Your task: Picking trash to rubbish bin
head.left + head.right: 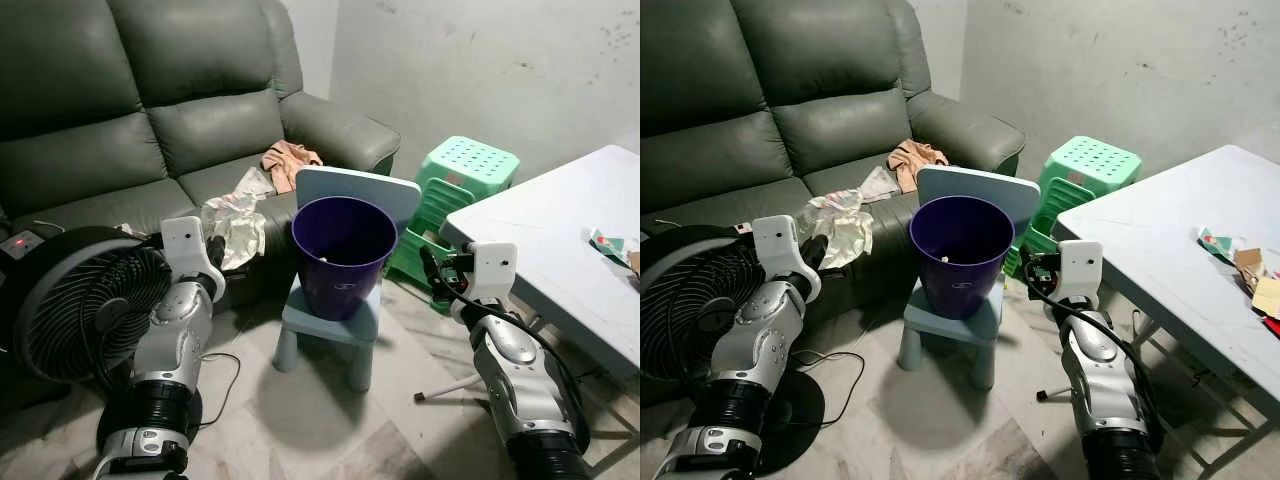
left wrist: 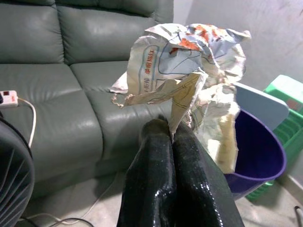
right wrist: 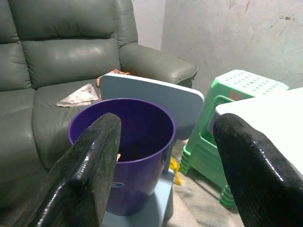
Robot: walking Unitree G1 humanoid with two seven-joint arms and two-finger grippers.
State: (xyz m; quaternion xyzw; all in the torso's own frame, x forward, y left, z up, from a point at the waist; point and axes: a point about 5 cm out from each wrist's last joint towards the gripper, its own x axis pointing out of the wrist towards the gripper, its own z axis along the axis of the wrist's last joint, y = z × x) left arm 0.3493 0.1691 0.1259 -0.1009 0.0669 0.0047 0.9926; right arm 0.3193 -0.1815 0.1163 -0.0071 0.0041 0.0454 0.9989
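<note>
My left tool point(image 2: 171, 137) is pinching one crumpled paper wrapper point(image 2: 189, 71), its two fingers pressed together on it, just left of the bin. My right tool point(image 3: 165, 165) is waiting with its two fingers wide apart, near the bin's other side. One purple bin point(image 1: 343, 255) is sitting on one small blue chair point(image 1: 330, 325). Two more scraps are lying on the sofa point(image 1: 100, 130) behind.

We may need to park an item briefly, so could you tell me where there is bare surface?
The white table is bare along its near end beside the right claw; its far edge holds small clutter. The sofa seat by the fan is free; papers and cloth crowd the seat behind the purple bin.
</note>
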